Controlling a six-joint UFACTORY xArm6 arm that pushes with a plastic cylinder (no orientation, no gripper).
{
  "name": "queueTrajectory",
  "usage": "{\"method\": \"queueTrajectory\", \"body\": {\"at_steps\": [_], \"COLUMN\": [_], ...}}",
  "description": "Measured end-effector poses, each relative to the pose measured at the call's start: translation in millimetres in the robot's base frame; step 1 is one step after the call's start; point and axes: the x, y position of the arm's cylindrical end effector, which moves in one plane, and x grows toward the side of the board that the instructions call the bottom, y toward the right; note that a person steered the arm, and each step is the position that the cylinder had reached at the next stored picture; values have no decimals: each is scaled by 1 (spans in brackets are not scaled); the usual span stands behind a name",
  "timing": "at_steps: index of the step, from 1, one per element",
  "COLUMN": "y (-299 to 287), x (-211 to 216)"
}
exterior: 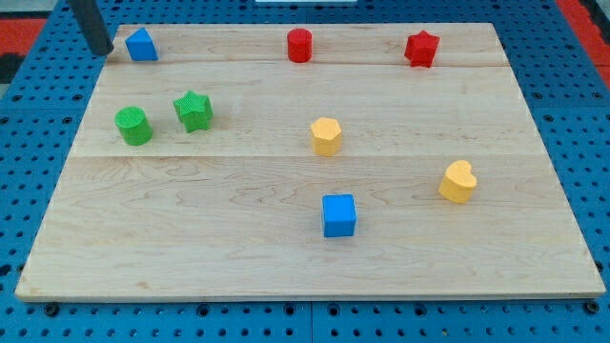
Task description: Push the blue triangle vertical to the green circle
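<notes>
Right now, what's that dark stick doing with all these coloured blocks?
That rod is a robot arm's pusher. My tip rests at the board's top-left corner, just left of the blue triangle with a small gap between them. The green circle sits below the triangle, beside a green star. The job is to line the triangle up vertically with the circle. The other blocks lie apart, away from my tip.

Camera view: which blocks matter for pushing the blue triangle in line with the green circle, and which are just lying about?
Job:
blue triangle
green circle
my tip, just left of the triangle

Lying about:
green star
red cylinder
red star
yellow hexagon
yellow heart
blue cube
</notes>
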Motion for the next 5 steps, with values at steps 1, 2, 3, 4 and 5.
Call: {"method": "queueTrajectory", "body": {"at_steps": [1,2,3,4,5], "y": [13,38,53,58,58], "x": [-5,-6,-6,-7,-13]}}
